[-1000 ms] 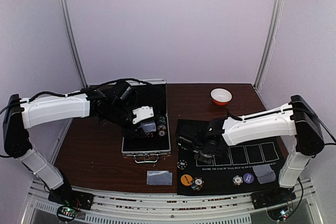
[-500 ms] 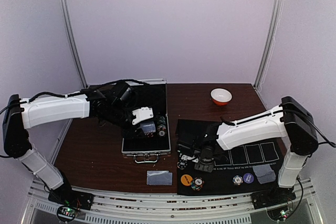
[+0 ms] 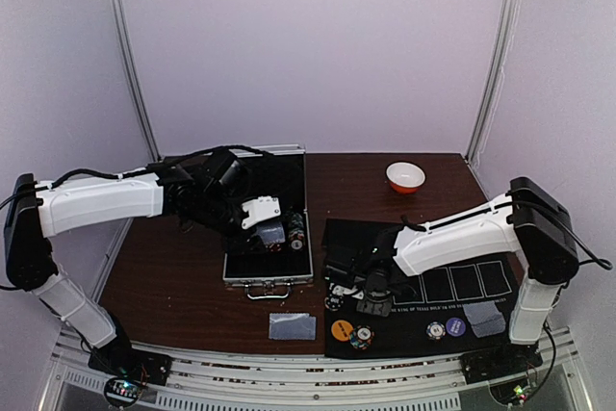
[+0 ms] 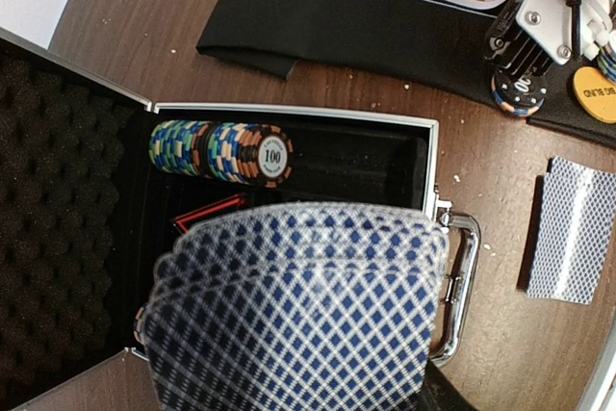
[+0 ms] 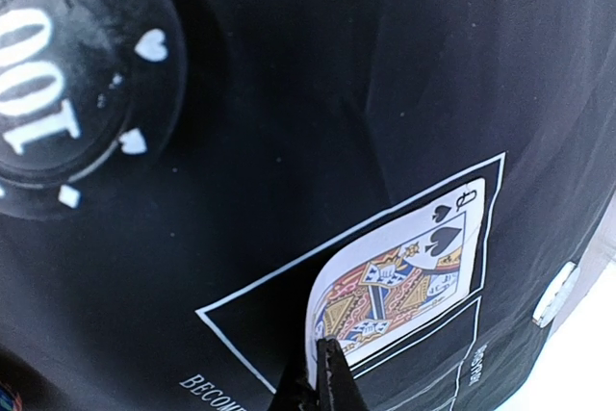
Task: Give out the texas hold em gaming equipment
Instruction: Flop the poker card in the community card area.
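My left gripper [image 3: 262,221] is over the open silver case [image 3: 269,274] and is shut on a fan of blue-diamond-backed playing cards [image 4: 298,315] that hides its fingers. A row of striped poker chips [image 4: 221,149] lies in the case. My right gripper [image 5: 322,372] is shut on the edge of a face-up queen of spades [image 5: 399,281], tilted over the leftmost outlined box of the black mat [image 3: 452,252]. A dark 100 chip [image 5: 58,93] lies beside it. An orange disc [image 3: 342,330], chip stacks [image 3: 362,338], a purple disc [image 3: 455,326] and card piles [image 3: 486,318] sit along the front.
A white-and-orange bowl [image 3: 405,177] stands at the back right. Another face-down card pile [image 3: 292,326] lies on the wood in front of the case. The case lid stands open at the back. Metal frame posts rise at both rear corners.
My right gripper has moved down and toward the near edge with the queen, lowering it over the mat's left box. My left arm has held still with the cards.
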